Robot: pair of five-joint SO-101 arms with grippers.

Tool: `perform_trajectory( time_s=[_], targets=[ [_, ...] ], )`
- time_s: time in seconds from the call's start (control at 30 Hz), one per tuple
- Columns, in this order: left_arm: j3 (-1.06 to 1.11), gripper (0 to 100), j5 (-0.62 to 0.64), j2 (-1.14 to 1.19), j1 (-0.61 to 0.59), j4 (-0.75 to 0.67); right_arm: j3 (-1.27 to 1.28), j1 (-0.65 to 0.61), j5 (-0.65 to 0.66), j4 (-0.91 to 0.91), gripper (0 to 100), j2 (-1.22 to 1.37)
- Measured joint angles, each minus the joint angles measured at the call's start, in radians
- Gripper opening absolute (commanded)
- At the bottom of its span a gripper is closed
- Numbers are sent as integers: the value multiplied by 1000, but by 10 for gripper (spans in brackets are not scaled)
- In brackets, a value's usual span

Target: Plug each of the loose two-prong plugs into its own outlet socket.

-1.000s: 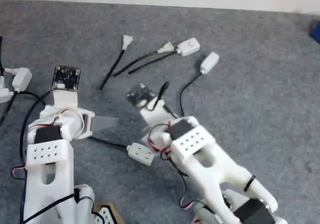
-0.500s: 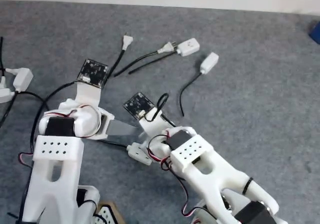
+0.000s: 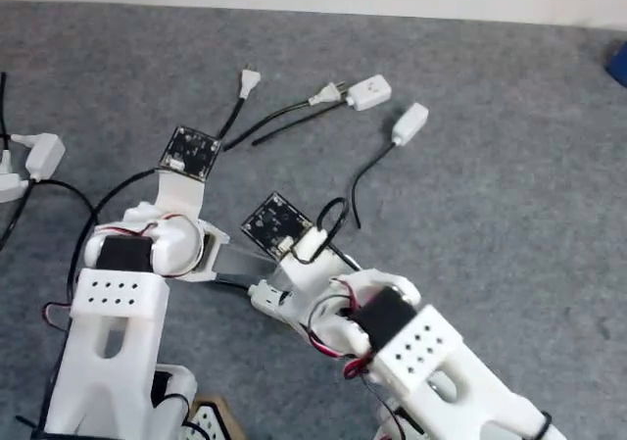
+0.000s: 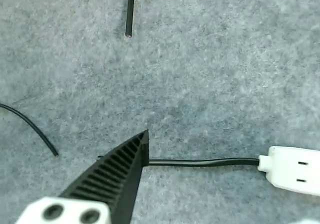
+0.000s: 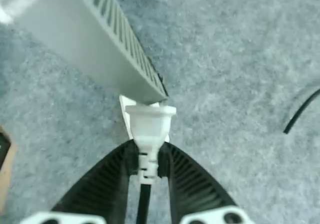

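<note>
White plug (image 5: 150, 125) is clenched in your right tool (image 5: 150, 151). Its cord trails back between the fingers and its nose points straight away from the wrist. Its target, the white socket block (image 3: 265, 296), lies toward the near edge of the grey felt counter (image 3: 509, 185), about midway along it. In the right wrist view the plug's front sits right at the block, but the prongs are hidden, so you cannot tell whether they have met any slots.

Your left tool (image 3: 238, 260) is released and carries nothing. One ribbed finger (image 4: 120, 176) shows, its tip just over the block's black cord (image 4: 200, 162).

The block's long axis follows that cord, which runs from the block toward your left tool, while the plug comes in from the opposite end. Two slots show on the face that the left wrist view sees. Your right arm is the one to push, I'd judge, keeping the plug in line with the block; your left arm is well placed to pin the cord so the block does not slide away.
</note>
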Motion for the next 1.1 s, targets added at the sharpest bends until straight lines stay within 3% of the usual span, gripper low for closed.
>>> perform_trajectory(
  time_s=[0.7, 1.1],
  targets=[
    [43, 553, 2, 0, -5, -20, -86, -3, -2, 71, 5, -12],
    [43, 553, 2, 0, -6, -23, -316, 2, 31, 124, 5, 261]
  ],
)
